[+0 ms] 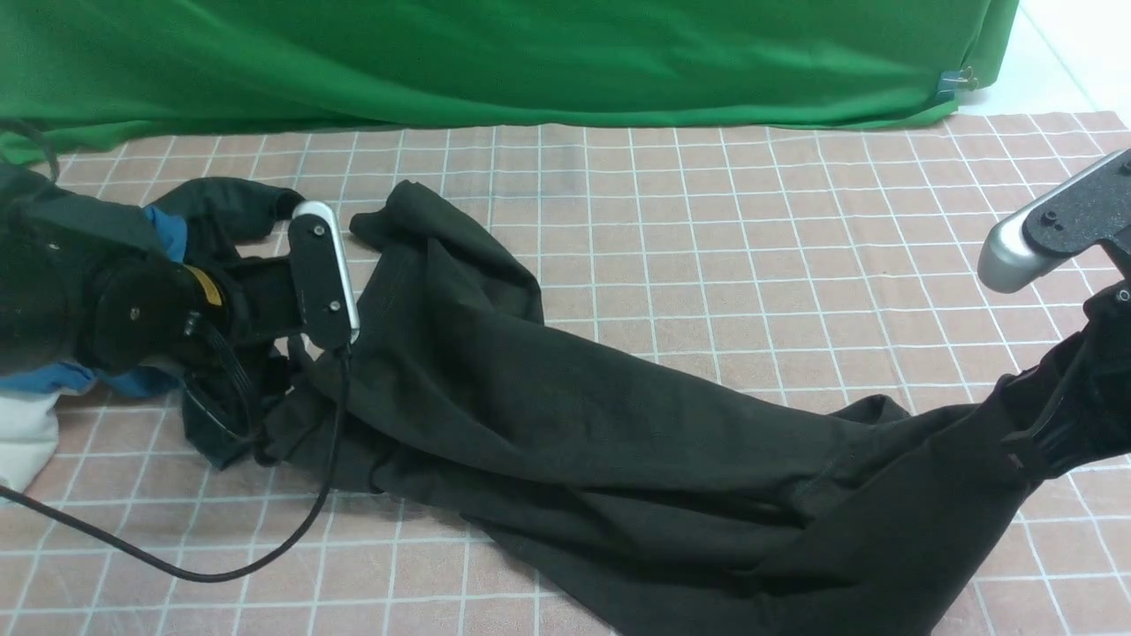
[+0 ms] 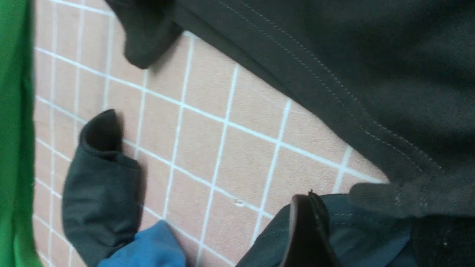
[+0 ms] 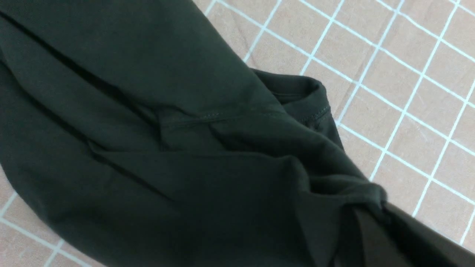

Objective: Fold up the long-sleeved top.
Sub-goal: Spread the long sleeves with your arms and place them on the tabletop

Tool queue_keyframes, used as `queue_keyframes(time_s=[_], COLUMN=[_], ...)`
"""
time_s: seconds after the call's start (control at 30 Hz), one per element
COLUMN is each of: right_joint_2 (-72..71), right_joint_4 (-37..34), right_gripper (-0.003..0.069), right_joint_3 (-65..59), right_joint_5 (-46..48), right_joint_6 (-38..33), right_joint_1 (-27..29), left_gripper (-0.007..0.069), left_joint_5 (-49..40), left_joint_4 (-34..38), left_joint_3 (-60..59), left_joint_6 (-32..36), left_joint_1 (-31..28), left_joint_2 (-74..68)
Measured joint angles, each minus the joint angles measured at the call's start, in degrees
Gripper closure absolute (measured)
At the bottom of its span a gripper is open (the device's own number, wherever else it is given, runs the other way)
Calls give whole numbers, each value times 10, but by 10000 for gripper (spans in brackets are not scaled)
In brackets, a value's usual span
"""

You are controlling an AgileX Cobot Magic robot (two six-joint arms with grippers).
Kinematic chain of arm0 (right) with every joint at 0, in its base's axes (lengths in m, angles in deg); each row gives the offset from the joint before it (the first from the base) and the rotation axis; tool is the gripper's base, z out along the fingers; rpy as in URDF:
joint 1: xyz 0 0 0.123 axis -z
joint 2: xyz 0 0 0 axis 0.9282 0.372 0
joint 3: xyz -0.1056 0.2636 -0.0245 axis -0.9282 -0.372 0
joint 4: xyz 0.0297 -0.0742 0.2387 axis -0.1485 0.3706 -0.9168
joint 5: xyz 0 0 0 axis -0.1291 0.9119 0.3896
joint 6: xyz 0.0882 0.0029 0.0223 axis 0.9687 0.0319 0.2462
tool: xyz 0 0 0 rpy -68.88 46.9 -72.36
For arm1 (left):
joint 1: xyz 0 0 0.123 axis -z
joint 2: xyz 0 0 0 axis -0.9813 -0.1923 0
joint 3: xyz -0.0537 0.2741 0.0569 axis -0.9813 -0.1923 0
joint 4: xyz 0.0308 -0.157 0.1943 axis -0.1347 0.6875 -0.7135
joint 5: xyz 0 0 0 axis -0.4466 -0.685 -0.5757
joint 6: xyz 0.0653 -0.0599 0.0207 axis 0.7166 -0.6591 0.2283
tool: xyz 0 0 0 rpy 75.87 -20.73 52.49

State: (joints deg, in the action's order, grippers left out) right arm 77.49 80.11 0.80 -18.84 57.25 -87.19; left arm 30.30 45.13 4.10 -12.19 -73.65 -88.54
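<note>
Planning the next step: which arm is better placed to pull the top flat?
Likely right: the right pincer is shut on the black top's lifted end; the left pincer sits at the other end, grip unclear.

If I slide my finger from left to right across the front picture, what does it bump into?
Left arm → black long-sleeved top → right arm. The blue cloth overlaps the left arm, so I left it out.
</note>
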Motion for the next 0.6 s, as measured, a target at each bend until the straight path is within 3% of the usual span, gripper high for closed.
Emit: queue_keyframes(time_s=[0.13,0.37,0.6], right_joint_2=[0,0,0], right_joint_4=[-1,-1,-1], right_gripper=[627,627,627], right_joint_3=[0,0,0], right_joint_5=[-1,-2,-2], right_joint_6=[-2,-2,-3], right_joint_1=[0,0,0], left_gripper=[317,356,357], left_joint_5=[-9,-88,-91], left_joint_4=[34,77,83], left_joint_3=[0,0,0], left_joint_6=[31,180,197], left_joint_1=[0,0,0], left_joint_2=[0,0,0])
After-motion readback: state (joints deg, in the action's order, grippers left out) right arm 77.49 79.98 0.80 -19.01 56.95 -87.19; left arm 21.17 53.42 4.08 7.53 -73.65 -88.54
